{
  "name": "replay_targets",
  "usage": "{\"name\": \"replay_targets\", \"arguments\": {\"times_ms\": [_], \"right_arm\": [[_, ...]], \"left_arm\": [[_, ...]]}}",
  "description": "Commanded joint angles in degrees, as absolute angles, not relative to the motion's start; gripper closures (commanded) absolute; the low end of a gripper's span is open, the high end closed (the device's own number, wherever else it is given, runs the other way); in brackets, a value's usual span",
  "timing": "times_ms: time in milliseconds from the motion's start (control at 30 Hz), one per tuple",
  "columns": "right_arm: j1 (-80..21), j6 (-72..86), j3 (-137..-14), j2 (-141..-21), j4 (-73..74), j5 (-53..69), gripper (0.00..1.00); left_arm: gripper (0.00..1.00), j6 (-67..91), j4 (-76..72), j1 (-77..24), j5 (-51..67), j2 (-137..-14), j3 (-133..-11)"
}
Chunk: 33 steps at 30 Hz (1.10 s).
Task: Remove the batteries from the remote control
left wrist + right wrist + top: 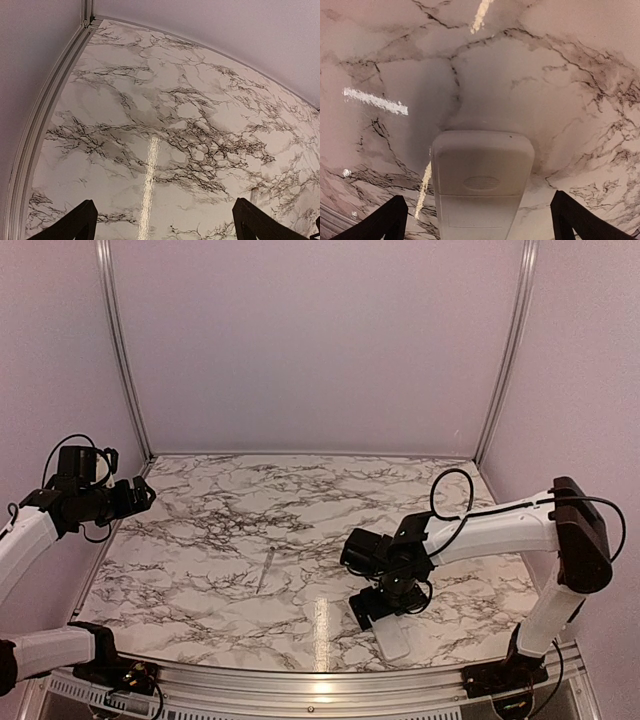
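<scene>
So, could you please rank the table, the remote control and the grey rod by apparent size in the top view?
1. Table.
2. Remote control, partly hidden under the right gripper.
3. Grey rod: similar visible length, far thinner.

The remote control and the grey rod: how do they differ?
The remote control is white, wide and flat; the grey rod is thin and darker. The remote control lies under the open right gripper; the grey rod lies alone, mid-table. Both rest on the marble table.

white arm shells (495,528), black joints (582,540) — thin black cables (437,495) looping, black pincer fingers (385,222).
</scene>
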<state>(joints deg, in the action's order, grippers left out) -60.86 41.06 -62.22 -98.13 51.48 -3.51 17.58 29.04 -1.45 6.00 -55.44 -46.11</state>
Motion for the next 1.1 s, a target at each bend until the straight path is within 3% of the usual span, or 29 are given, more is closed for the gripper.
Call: {"name": "replay_targets", "arguments": {"times_ms": [0, 167, 533, 1067], "right_arm": [[-61.3, 41.0, -63.7, -99.0, 51.2, -3.1, 0.02], [-61.3, 40.3, -64.0, -100.4, 51.0, -3.7, 0.06], [-61.0, 40.6, -62.5, -101.6, 49.6, -3.9, 0.28], [-60.7, 41.3, -59.9, -102.3, 47.8, -2.9, 0.45]], "left_arm": [[0.01, 17.0, 29.4, -1.6, 6.2, -55.1, -45.6], [0.01, 17.0, 29.4, -1.6, 6.2, -55.2, -45.5], [0.01, 16.9, 29.4, -1.6, 6.1, -55.2, -45.6], [0.01, 16.8, 29.6, -1.7, 5.6, -54.6, -45.6]]}}
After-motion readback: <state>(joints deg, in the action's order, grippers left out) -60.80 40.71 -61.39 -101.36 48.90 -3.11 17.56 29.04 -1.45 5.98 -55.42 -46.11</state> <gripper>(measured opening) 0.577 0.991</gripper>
